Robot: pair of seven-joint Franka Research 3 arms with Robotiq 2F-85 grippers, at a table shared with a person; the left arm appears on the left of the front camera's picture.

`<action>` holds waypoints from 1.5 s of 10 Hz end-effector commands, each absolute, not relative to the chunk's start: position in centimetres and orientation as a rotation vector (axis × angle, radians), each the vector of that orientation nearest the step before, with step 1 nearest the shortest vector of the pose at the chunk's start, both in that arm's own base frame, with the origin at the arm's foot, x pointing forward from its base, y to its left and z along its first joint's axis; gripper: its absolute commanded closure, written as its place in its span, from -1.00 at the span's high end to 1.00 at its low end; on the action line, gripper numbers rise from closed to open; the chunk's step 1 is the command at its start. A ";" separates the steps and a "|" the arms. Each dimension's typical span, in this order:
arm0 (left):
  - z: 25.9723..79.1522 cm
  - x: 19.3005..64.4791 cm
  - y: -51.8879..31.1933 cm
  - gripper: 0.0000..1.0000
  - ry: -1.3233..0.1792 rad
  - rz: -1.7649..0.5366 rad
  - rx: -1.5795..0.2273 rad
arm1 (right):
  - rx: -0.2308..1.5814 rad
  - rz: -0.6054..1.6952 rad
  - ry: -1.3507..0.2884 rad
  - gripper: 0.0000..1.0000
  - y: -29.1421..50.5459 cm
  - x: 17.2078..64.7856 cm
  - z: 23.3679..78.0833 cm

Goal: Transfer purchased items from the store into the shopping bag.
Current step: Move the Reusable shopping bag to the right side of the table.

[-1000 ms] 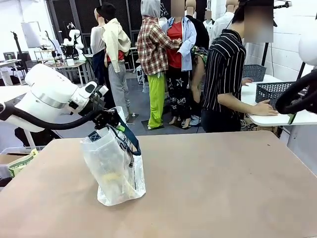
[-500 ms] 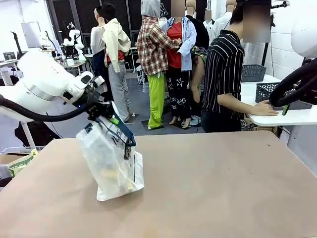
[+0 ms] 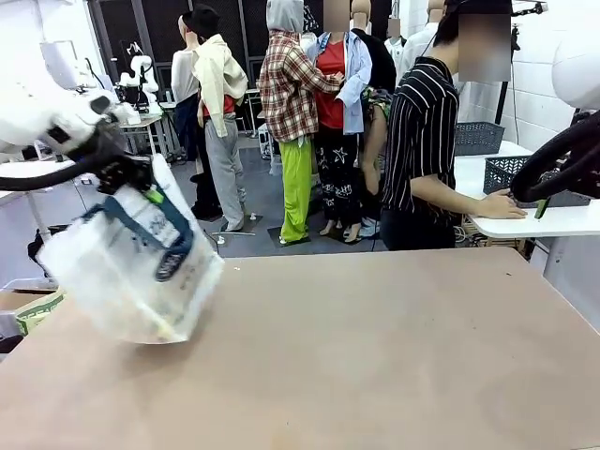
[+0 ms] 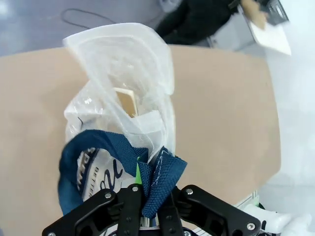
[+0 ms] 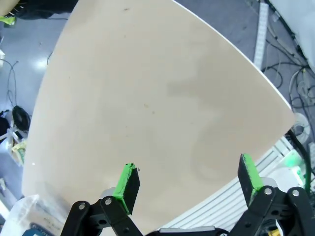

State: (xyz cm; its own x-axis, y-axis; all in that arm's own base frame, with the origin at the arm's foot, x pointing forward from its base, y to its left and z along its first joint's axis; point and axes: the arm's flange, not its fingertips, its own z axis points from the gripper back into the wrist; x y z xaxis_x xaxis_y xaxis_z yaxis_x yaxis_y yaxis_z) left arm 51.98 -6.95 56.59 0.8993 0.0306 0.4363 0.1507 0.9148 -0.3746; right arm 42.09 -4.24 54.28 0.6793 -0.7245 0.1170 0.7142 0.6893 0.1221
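Observation:
The translucent white shopping bag (image 3: 131,267) hangs tilted above the table's left edge, blurred by motion. My left gripper (image 3: 125,176) is shut on its navy strap handles (image 4: 157,182). Below those fingers the bag (image 4: 123,93) sags open, and a yellowish packaged item (image 4: 127,102) shows through the plastic. Over the bare tan table (image 5: 157,98) my right gripper (image 5: 189,177) stands open, nothing between its green pads (image 5: 129,179). My right arm (image 3: 562,159) sits at the right edge of the front view.
A person in a striped shirt (image 3: 422,141) stands at the far side, one hand on a white side table (image 3: 525,220). Two dark grey mesh baskets (image 3: 506,172) (image 3: 480,136) rest on that side table. The bag's corner (image 5: 22,216) shows at the right wrist view's lower left.
My left arm has swung up and to the left, lifting the bag off the table and tilting it. The right arm rose slightly, then held.

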 end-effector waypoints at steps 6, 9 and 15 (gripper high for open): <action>58.4 46.7 6.3 -1.00 -0.361 0.186 -0.163 | 0.046 -0.800 -0.156 1.00 -4.4 41.9 54.2; 57.2 46.5 7.2 -0.44 -0.362 0.125 -0.106 | 0.046 -0.800 -0.156 1.00 -4.4 41.9 54.2; 63.7 44.2 -1.4 1.00 -0.803 -0.008 -0.207 | 0.046 -0.800 -0.156 1.00 -4.4 41.9 54.2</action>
